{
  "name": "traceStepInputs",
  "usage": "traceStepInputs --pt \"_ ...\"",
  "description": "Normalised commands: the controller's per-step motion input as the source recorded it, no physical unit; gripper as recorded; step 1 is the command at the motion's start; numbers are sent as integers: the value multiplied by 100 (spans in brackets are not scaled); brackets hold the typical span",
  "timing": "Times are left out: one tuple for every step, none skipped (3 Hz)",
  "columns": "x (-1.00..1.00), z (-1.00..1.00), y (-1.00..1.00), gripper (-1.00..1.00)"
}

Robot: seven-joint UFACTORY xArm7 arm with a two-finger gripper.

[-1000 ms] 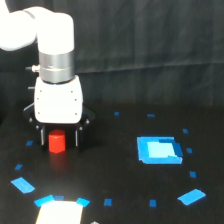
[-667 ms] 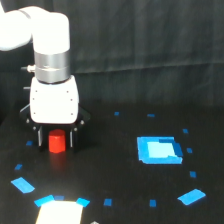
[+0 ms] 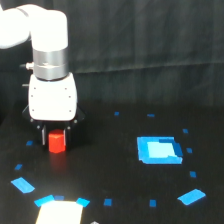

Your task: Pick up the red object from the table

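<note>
red object (image 3: 57, 141) | stubby, upright | on black table (image 3: 120, 165)

Nothing here is showing any words, numbers, brand names or signs that can be read. The white arm (image 3: 47, 55) is showing no label or logo. The blue tape pieces on the black worktop (image 3: 115, 165), such as the big blue rectangle (image 3: 159, 150) on the exterior view's right of the arm, are looking plain, with no writing on them. The picture is also too blurry for tiny print.
</note>
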Motion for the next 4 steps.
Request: traceStepInputs --pt "-19 31 55 -100" --pt "11 81 -3 -100" --pt "-22 64 100 -100" --pt "-60 77 100 -100"
